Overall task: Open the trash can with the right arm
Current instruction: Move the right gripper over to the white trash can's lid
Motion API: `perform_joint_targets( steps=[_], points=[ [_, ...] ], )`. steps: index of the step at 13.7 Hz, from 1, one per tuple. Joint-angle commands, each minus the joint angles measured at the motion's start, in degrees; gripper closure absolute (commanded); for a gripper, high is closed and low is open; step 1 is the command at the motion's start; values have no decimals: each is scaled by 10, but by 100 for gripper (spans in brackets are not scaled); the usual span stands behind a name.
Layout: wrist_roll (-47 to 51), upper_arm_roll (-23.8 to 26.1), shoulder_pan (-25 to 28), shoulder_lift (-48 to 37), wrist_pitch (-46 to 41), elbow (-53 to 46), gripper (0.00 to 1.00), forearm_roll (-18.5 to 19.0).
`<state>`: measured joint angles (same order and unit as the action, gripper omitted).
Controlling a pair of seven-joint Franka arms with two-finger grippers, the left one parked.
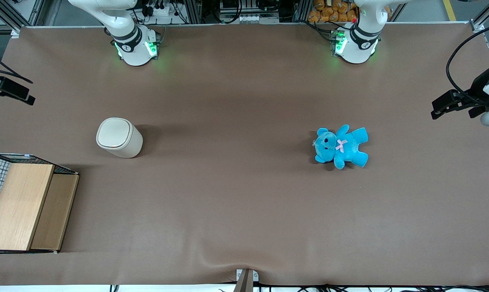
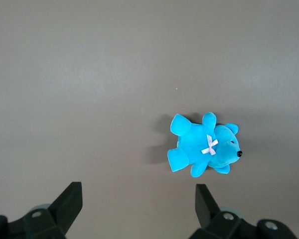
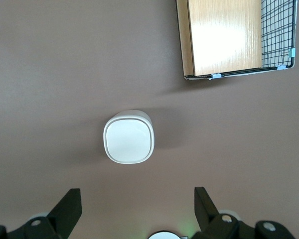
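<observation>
The small cream-beige cylindrical trash can [image 1: 119, 138] stands upright on the brown table cover [image 1: 236, 202] at the working arm's end, its rounded-square off-white flip lid [image 3: 129, 140] shut. The slim black 2-finger gripper [image 3: 134, 206] of the right arm hovers high above it, fingers spread wide and empty, well clear of the lid. The approach is the step in hand. Done well, it likely means descending straight down, narrowing the fingers and pressing 1 tip gently on the lid's edge, so the light can neither tips nor slides. A light wooden box with wire mesh [image 1: 23, 205] sits near the can, closer to the front camera; a bright blue plush teddy bear [image 1: 341, 146] lies toward the parked arm's end.
</observation>
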<state>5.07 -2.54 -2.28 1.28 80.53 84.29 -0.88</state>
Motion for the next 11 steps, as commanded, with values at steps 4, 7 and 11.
perform_joint_targets(
  steps=[4,7,11],
  points=[
    [-2,0,3,5,-6,-3,0,1],
    [-5,1,14,4,-15,13,0,0],
    [-1,0,11,0,2,71,0,-15]
  ],
)
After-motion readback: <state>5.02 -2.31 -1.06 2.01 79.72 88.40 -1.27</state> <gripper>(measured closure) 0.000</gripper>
